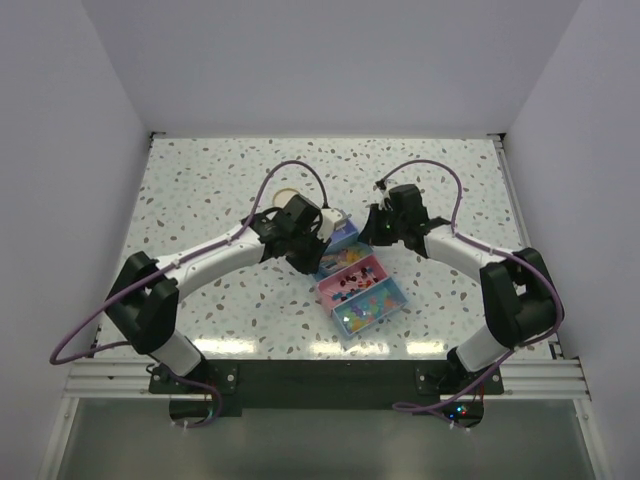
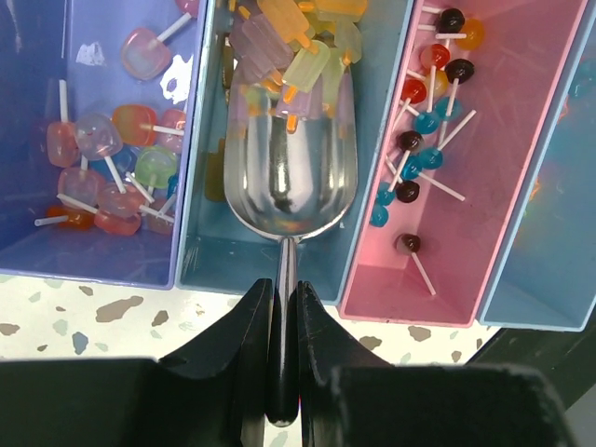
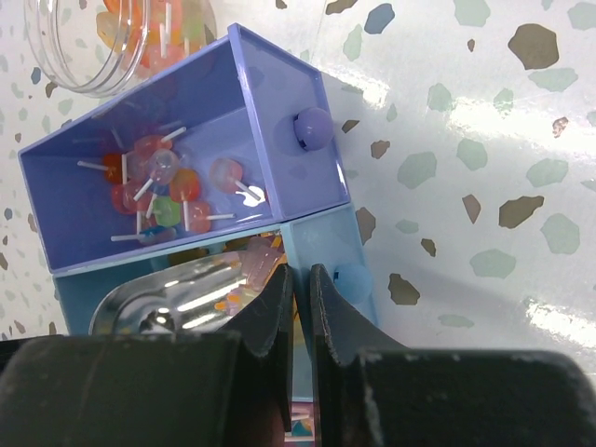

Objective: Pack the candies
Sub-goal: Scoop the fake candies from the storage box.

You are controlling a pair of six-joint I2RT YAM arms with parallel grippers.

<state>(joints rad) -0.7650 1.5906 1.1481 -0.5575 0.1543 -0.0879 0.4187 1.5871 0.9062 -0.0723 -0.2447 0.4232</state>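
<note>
Beyond left tool (image 2: 282,296), candies (image 2: 307,60) at scoop (image 2: 291,177) mouth

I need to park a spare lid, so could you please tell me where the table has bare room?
Bare: the far strip of table along the back wall, and the patch between the box compartments and the right arm. Crowded: the middle, where jar, compartments, scoop and left arm bunch.

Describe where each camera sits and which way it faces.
Top external: above and behind the bases, looking down at the table and compartment box; left arm and right arm show.
Left wrist: on its arm, looking past the left end effector, shut on the scoop among popsicle candies.
Right wrist: on its arm, past the shut right end effector, facing the purple compartment.
Shared: both wrist views show the scoop and purple compartment.
</note>
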